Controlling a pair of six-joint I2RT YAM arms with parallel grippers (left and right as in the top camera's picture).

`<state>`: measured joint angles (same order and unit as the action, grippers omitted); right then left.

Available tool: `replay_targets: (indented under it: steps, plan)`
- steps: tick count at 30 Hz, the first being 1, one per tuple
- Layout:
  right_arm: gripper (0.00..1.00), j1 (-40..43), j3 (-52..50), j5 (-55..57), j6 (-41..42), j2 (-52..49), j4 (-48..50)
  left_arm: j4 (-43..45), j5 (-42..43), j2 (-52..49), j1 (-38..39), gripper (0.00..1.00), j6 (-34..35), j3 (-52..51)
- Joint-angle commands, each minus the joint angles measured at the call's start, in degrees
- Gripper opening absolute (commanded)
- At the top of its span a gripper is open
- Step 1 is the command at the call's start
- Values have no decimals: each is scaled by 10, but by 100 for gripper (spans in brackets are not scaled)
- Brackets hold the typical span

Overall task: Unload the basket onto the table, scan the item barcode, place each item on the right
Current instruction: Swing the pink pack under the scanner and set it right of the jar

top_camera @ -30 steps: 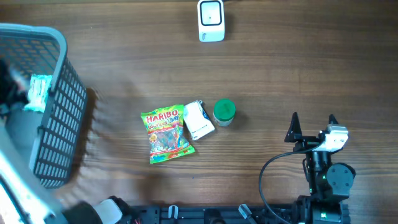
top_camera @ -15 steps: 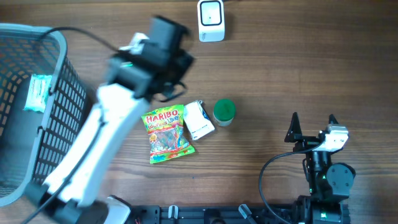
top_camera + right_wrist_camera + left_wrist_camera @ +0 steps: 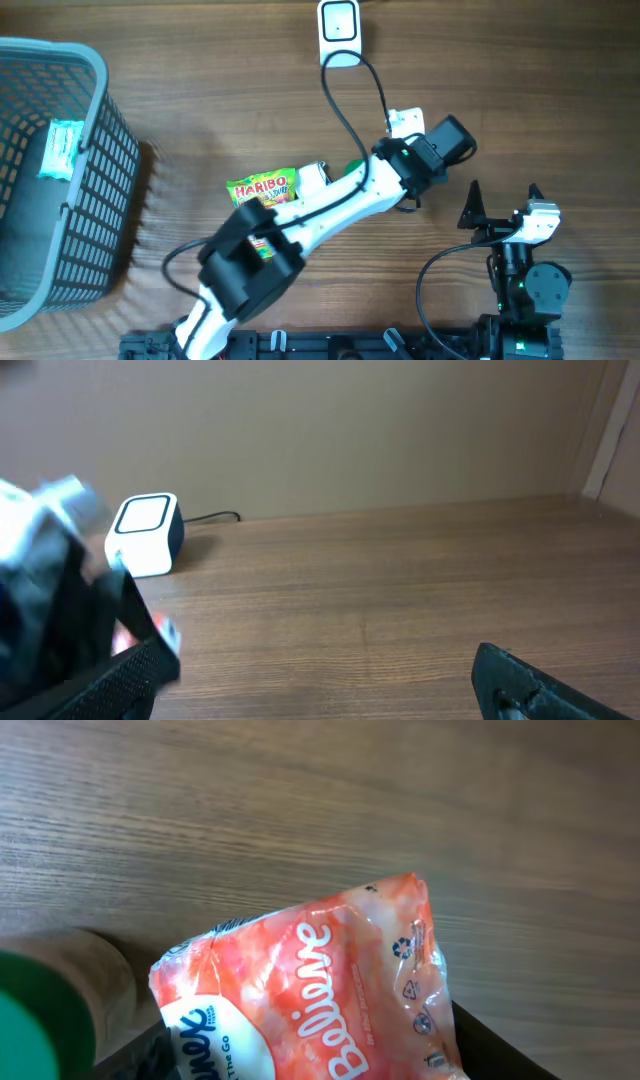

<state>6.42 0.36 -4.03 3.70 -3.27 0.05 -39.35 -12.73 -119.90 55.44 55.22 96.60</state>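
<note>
Swinging over from the basket side, the left arm (image 3: 335,200) now reaches across the middle of the table (image 3: 200,100), its wrist right of the heap. Half a second before it hung over the Haribo bag (image 3: 265,187), and a second before it was at the basket (image 3: 100,200). The right arm (image 3: 525,270), the scanner (image 3: 340,35) and the basket have not shifted.

Both wrist views show the task's thing: an orange pouch (image 3: 330,980) sits between the left jaws, which are closed on it, over bare wood. A green-lidded jar (image 3: 85,980) is just to its left. From overhead the pouch is hidden under the wrist. The arm also covers most of the white box (image 3: 318,172) and the jar, and part of the bag.

The right wrist view shows the scanner at the far edge by the wall. It also shows the blurred left wrist at left with a red-orange scrap beneath it. The right jaws stand wide open and empty.

Counted: two arms, and one each of scanner, basket, Haribo bag, white box, jar and pouch. One pale green packet (image 3: 62,148) lies in the basket.
</note>
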Motion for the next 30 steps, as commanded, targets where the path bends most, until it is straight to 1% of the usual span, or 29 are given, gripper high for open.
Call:
replay_targets:
  steps: [1,5,9,12,15,17,19,21,23,25,26,28,30]
  plan:
    - [100,-2,0,-4,-7,3,1,-3,-30,-49,-3,63,-25,5]
    - [100,-2,0,-4,-7,3,1,-7,-34,-56,-3,63,-25,4]
    - [100,-2,0,-4,-7,3,1,-50,-65,-56,-5,63,-16,4]
    - [100,-2,0,-4,-7,3,1,-94,-106,-56,-10,63,20,-2]
    - [100,-2,0,-4,-7,3,1,-115,-109,-56,-23,62,40,-3]
    - [100,-2,0,-4,-7,3,1,-114,-105,-56,-30,64,53,-3]
    - [100,-2,0,-4,-7,3,1,-101,-87,-56,-30,69,40,-3]
    - [100,-2,0,-4,-7,3,1,-75,-53,-56,-28,73,-2,-3]
    - [100,-2,0,-4,-7,3,1,-52,-32,-55,-28,84,-26,-2]
    - [100,-2,0,-4,-7,3,1,-58,-29,-49,-27,94,-26,6]
    - [100,-2,0,-4,-7,3,1,-65,-29,-43,-27,97,-26,12]
    - [100,-2,0,-4,-7,3,1,-70,-29,-25,-27,100,-39,20]
    - [100,-2,0,-4,-7,3,1,-70,-32,12,-27,100,-56,42]
